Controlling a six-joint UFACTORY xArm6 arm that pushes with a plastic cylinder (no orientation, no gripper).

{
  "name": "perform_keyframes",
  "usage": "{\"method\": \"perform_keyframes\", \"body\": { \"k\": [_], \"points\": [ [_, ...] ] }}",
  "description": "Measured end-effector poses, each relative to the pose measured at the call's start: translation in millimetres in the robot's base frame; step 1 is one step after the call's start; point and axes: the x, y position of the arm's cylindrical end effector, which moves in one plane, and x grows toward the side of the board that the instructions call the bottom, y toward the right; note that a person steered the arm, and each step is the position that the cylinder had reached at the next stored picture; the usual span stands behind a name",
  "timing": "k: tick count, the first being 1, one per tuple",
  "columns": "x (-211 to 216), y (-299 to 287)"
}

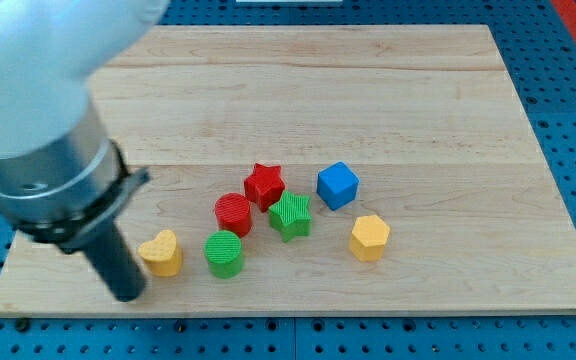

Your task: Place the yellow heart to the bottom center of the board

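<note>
Camera view shows my tip (129,296), a bare rod with no jaws to open or shut, just left of the small yellow heart block (160,252), near the wooden board (418,100)'s bottom-left; bottom centre lies rightward, past the green cylinder (224,253).

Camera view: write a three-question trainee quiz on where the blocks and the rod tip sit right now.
1. True or false: my tip is at the view's right of the yellow heart.
2. Which block lies nearest the yellow heart? A) blue cube B) green cylinder C) yellow hexagon
3. Fill in: the red star sits just above the green ____.

Key: 1 false, it is at the heart's left, close beside it; 2 B; 3 star.
</note>
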Motion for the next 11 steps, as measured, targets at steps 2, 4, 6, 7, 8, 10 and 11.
{"method": "perform_keyframes", "body": {
  "k": [2, 4, 6, 7, 8, 10, 11],
  "points": [
    [-31.6, -70.8],
    [-39.7, -9.6],
    [-19.7, 44.4],
    [-16.9, 59.7],
    [-33.8, 98.2],
    [-45.4, 132.0],
    [-45.4, 135.5]
  ]
}}
